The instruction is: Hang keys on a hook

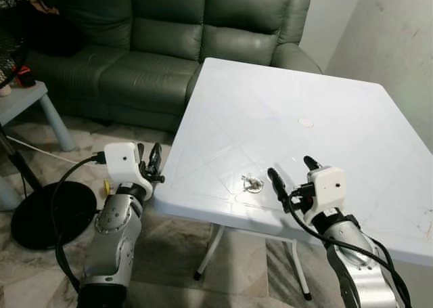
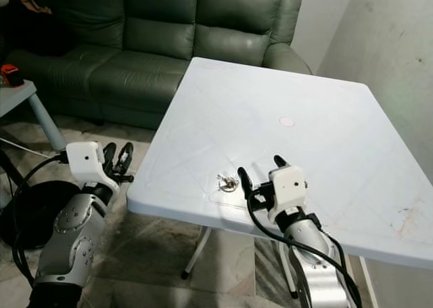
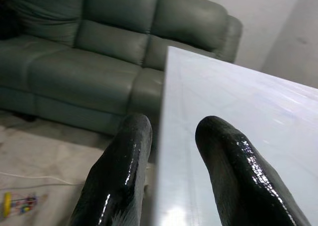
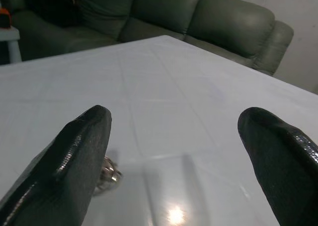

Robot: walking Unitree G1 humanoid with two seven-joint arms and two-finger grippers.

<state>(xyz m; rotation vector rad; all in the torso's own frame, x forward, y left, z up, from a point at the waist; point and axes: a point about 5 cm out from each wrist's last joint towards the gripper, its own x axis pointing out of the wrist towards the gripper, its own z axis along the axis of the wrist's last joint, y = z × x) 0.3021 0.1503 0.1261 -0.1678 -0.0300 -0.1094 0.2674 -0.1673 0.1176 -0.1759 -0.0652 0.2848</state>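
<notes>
White plastic table (image 1: pixel 325 105) takes the middle and right of the head views; we see the keys (image 1: pixel 252 183) lying flat on it near the front edge, lower centre of frame, small and glinting, individual keys too small to count. Right gripper (image 1: pixel 292 170) sits low over the table just right of the keys, fingers spread wide, nothing between them. In the right wrist view the keys (image 4: pixel 108 172) peek out beside one finger (image 4: pixel 74 156), mostly hidden behind it, so we can't tell if finger and keys touch. Left gripper (image 1: pixel 149 160) is at the table's left edge, lower left of frame, off the tabletop; its fingers (image 3: pixel 119 176) stand slightly apart and hold nothing. Green sofa (image 1: pixel 169 44) fills the upper left behind the table. A pale side table (image 1: pixel 40 105) is cut off at the left edge, with a small dark and red thing on it that we can't identify. A black round base (image 1: pixel 44 213) lies on the floor at lower left, partly covered by the left arm's cable.
</notes>
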